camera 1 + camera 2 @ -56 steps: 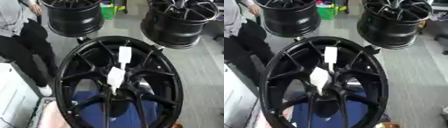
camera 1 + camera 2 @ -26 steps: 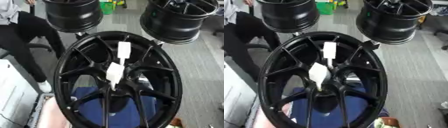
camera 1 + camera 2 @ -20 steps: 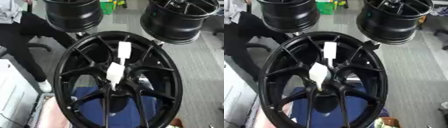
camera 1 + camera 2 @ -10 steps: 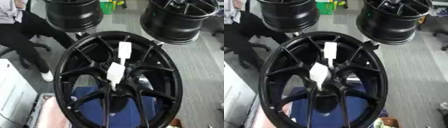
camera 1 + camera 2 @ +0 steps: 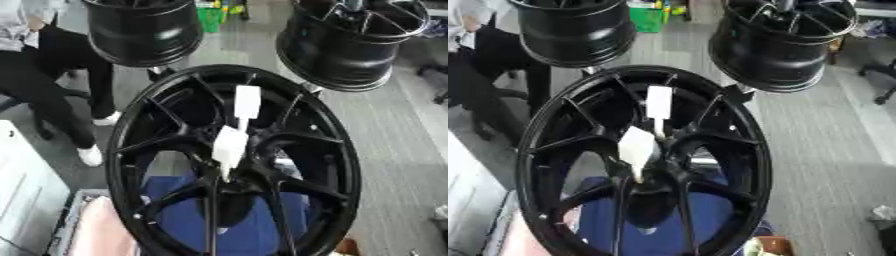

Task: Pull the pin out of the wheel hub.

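While the black wheel hub point(image 5: 234, 165) is seen upright near the middle, resting over a blue surface point(image 5: 241, 220), neither of the robot's hands is shown in either view, so nothing can be said of the fingers. Two white tags hang at its spokes, and the pin itself cannot be made out. Compared with a moment earlier, only the person's legs point(image 5: 52, 75) at the far left have shifted; the hub is unchanged, so the pull is judged not yet begun.
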Robot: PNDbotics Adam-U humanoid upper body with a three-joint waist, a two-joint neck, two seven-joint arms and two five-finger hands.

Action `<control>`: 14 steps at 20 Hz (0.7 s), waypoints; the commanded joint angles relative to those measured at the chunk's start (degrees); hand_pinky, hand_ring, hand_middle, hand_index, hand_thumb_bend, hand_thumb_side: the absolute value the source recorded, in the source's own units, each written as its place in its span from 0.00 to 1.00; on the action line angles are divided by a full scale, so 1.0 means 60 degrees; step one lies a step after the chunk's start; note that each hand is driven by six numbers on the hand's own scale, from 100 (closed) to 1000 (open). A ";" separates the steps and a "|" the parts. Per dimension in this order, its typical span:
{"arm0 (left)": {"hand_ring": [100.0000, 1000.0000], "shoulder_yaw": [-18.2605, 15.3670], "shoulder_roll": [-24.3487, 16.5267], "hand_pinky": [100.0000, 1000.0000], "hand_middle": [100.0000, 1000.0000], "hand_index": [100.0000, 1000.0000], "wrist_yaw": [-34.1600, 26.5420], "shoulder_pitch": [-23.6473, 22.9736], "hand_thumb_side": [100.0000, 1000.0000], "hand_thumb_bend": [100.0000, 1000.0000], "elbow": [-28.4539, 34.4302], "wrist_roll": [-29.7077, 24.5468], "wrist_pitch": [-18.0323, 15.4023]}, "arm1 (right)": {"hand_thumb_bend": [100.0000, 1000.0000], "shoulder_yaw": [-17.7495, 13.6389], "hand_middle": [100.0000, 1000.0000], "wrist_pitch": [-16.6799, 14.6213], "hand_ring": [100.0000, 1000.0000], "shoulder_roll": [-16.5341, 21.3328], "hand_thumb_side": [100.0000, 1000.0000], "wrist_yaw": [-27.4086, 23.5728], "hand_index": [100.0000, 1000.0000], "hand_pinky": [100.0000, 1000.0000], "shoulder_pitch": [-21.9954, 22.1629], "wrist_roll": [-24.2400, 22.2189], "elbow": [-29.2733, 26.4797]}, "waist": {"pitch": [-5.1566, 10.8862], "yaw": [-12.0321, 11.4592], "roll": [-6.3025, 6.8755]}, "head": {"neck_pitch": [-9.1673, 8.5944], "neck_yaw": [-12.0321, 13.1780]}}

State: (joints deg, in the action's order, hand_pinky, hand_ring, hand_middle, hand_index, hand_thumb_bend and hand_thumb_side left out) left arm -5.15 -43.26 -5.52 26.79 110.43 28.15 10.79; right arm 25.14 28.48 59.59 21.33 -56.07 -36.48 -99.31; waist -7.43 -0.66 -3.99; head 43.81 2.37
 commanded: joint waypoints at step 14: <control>0.59 -0.0029 -0.0230 0.61 0.54 0.71 -0.0048 0.0073 0.50 0.48 0.0009 -0.0053 0.0005 | 0.00 0.1006 0.88 -0.0964 0.89 -0.1264 0.41 0.0146 0.93 0.89 -0.1589 -0.2490 0.1314 | 0.0159 0.0124 0.0063 | 0.0051 -0.0053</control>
State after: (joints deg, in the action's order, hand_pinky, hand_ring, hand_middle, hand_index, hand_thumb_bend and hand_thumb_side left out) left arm -5.12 -43.26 -5.55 26.70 110.09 28.03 10.88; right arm 31.40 20.94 51.71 22.22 -64.32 -48.68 -92.14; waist -7.41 0.00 -3.96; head 43.82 2.25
